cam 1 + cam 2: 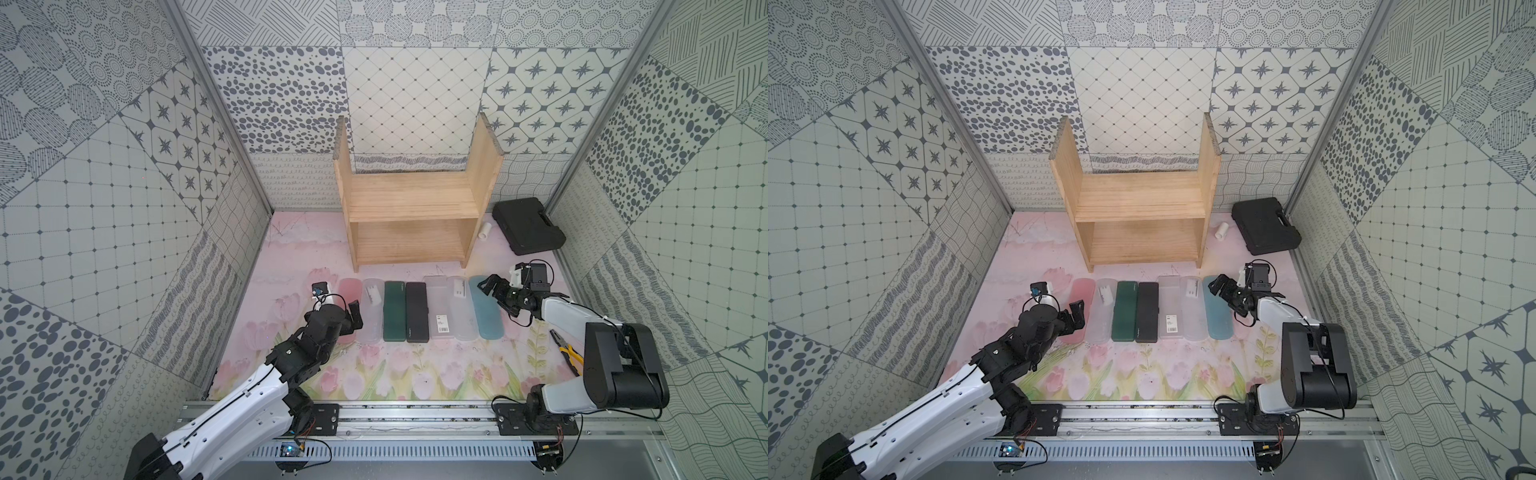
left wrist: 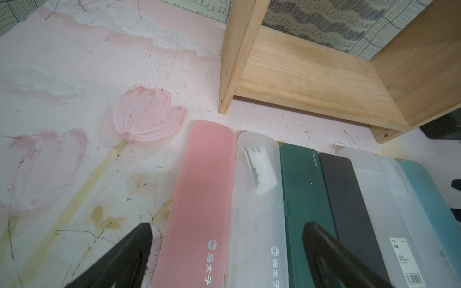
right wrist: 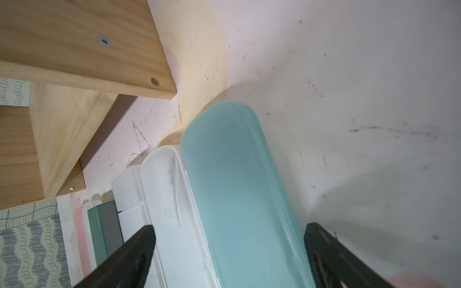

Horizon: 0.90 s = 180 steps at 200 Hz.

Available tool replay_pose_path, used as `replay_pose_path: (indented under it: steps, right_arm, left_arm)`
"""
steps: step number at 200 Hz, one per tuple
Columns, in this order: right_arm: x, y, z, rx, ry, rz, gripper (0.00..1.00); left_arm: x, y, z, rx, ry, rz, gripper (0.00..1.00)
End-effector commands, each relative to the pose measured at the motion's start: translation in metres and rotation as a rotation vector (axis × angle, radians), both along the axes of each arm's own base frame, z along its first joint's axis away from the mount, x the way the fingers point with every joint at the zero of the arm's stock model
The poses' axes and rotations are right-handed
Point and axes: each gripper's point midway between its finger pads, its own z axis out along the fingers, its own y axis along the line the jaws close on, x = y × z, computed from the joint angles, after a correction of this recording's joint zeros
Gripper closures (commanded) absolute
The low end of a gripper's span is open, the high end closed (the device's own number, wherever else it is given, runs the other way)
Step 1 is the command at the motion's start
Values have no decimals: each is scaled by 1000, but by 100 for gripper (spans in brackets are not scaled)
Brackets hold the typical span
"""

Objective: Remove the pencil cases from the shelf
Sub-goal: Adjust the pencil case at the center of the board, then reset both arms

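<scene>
Left gripper: jaws wide apart, nothing held. It hangs over the near ends of the pink frosted plastic pencil case and the frosted-clear plastic pencil case beside it. It's not touching them. Right gripper: also spread wide and empty, fingers either side of the blue translucent plastic pencil case.

All seven cases lie flat on the pink tulip-print worktop. They form one tight side-by-side row just in front of the light pine two-tier shelf, long axes pointing at it. Order from the left arm's side: pink, clear, dark green matte pencil case, black matte pencil case, clear pencil case with barcode label, another clear rounded pencil case, blue.

Left wrist only: white logo and characters printed on the pink and clear lids, small lettering on the green one. Right wrist only: screw head in the shelf side panel. Both top views: black handled tool case and small white tube, right of the shelf. In a top view, yellow-handled pliers by the right arm.
</scene>
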Motion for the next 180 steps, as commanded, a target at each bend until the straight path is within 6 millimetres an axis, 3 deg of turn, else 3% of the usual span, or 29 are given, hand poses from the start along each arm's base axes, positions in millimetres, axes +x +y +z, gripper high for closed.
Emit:
replay_pose_path:
  steps: [1,53,62,86,127,156,180]
  right_arm:
    - [0,-18,16,-95,-66,-65,2]
    - [6,-49,79,-309,-378,-128,2]
    - [2,-52,80,-344,-417,-126,2]
    - [3,-57,101,-420,-564,-119,2]
    - [6,-66,115,-544,-661,-117,2]
    - [10,-66,113,-588,-681,-96,2]
    - [14,-66,110,-607,-682,-81,2]
  left_arm:
    - [14,9,28,34,-144,54,1]
    - [45,-1,58,301,-357,-17,1]
    - [52,-1,57,351,-364,-29,1]
    - [73,7,41,356,-336,-68,1]
    - [109,66,9,281,-274,51,1]
    - [127,69,-14,282,-205,-44,1]
    - [119,64,-21,256,-198,-85,1]
